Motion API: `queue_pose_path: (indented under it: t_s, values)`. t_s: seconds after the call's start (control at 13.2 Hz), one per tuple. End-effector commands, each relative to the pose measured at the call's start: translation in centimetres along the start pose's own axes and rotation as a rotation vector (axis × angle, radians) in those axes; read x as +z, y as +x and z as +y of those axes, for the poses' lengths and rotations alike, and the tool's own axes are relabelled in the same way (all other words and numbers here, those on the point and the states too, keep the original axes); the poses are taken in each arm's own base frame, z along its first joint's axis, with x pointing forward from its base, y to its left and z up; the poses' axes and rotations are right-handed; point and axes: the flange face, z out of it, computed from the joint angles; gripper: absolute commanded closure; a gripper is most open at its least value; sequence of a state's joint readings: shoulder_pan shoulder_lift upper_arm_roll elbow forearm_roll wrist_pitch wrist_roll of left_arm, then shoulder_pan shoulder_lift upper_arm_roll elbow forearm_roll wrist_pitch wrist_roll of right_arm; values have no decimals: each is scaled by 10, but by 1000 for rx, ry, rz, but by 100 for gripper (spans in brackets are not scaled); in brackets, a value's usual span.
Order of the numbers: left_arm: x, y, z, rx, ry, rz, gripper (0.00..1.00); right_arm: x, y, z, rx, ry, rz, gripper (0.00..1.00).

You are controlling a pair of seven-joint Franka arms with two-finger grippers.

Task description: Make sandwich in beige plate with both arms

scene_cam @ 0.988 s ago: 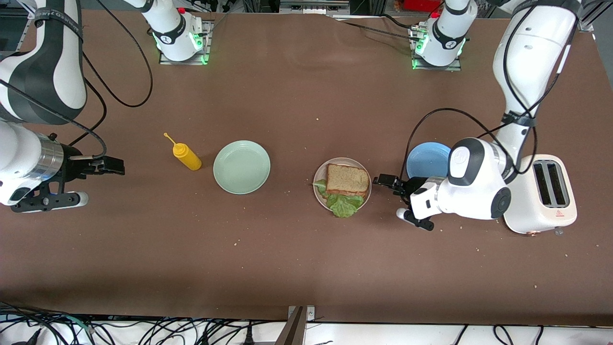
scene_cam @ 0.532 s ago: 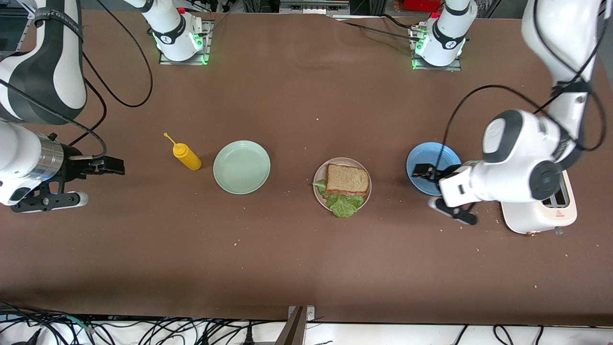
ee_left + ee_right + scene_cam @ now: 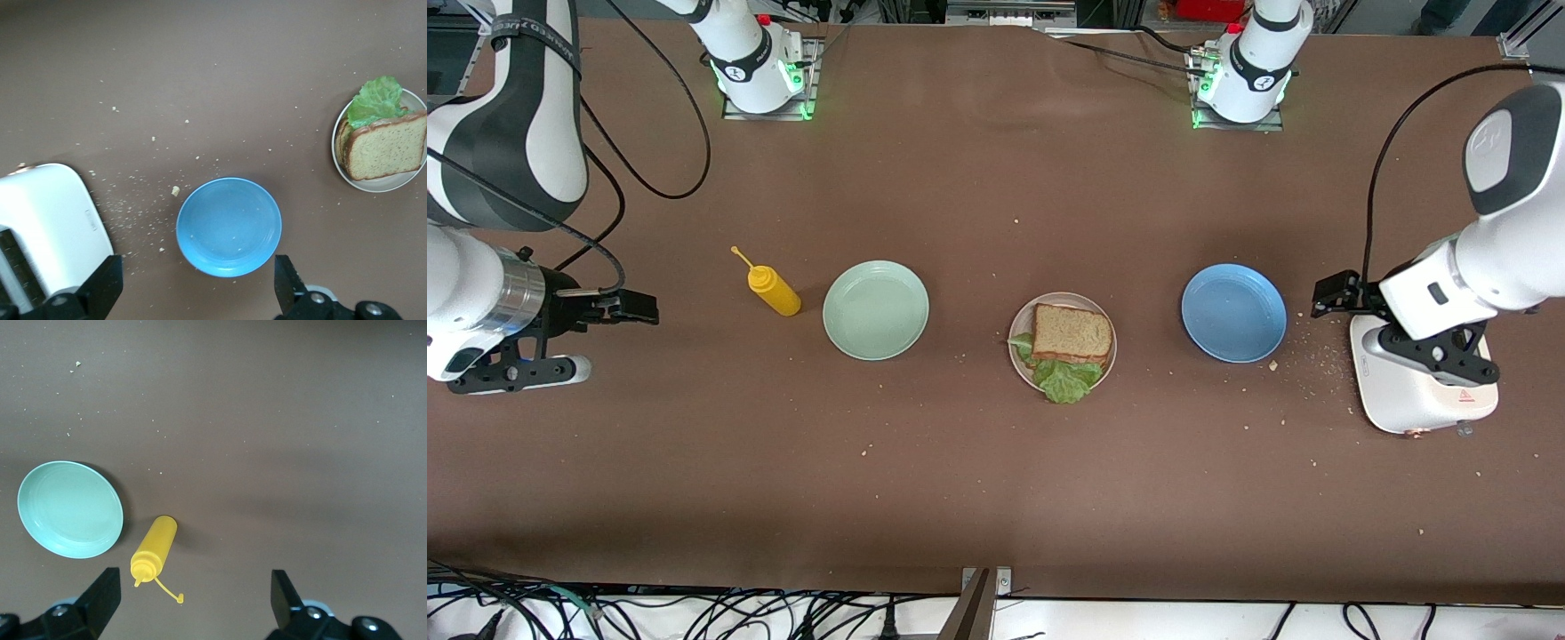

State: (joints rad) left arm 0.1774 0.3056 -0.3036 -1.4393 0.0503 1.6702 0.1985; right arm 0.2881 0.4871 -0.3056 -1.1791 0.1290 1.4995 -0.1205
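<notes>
A: Where is the sandwich (image 3: 1072,338)?

B: On the beige plate (image 3: 1021,353) mid-tabletop (image 3: 996,462), between the mint-green plate (image 3: 876,310) and the blue plate (image 3: 1233,312). Lettuce (image 3: 1064,379) sticks out from under the top slice on the side nearer the front camera.

A: And the arms?

B: The left gripper (image 3: 200,288) hangs over the white toaster (image 3: 1405,400) and the crumbs beside it, jaws spread wide with nothing in them. The right gripper (image 3: 195,600) waits at its own end of the tabletop, near the yellow bottle (image 3: 774,291), jaws likewise apart and empty
</notes>
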Motion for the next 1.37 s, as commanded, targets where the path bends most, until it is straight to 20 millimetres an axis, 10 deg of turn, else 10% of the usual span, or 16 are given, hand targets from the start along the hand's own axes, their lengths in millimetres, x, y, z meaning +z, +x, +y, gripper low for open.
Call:
queue_pose_path:
  t_s: [0.0,1.29]
  values:
    - [-21,-15,11,-5,54,-19,0,-4,-4,-1,8,26,-3,0]
    - [-78,-51,45,-164,4,48,0,-7,-4,-12,-9,17,3,0]
